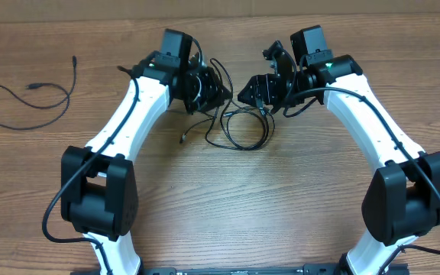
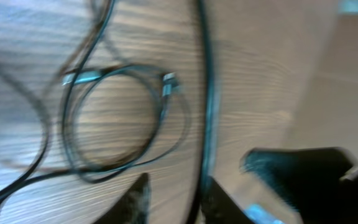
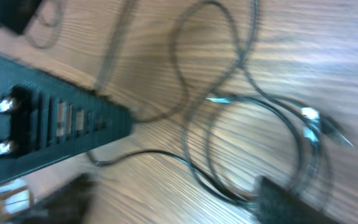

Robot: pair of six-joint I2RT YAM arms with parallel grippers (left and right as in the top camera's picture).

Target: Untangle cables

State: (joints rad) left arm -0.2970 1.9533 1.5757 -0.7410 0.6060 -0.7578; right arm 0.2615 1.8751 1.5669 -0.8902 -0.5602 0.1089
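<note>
**Both grippers well above the tangle, jaws apart**

At the near edge of the wooden table (image 1: 281, 206) stand the two arm bases. The left arm (image 1: 124, 122) and the right arm (image 1: 373, 126) lean inward from them, so that the wrists almost meet at mid-table.

Just in front of the wrists lies the tangle of cables (image 1: 243, 128). It is made of thin black cords in overlapping loops, partly on the wood, with one loop raised at the left gripper, and one plug end (image 1: 184, 139) trails out toward the left arm. The left wrist view is blurred, but it shows a round loop with silver-tipped plugs (image 2: 168, 81) lying along it.

The left gripper (image 2: 176, 202) hangs well above the tangle with its fingers (image 2: 138, 202) parted. A single cord runs between them, close to one finger. The gap is far wider than the cord, so nothing is clamped. The blur hides whether the cord touches that finger.

The right gripper (image 3: 194, 155) is spread wide and holds nothing. The slotted part in its wrist view is the left gripper, and the right gripper's own fingers show blurred at the bottom. Most of the cords lie on the table below. From overhead, the two gripper tips are near each other at the far side of the tangle.

Over at the table's left side, well apart from the tangle, a lone cable (image 1: 67, 95) lies by itself in a loose curve.
</note>
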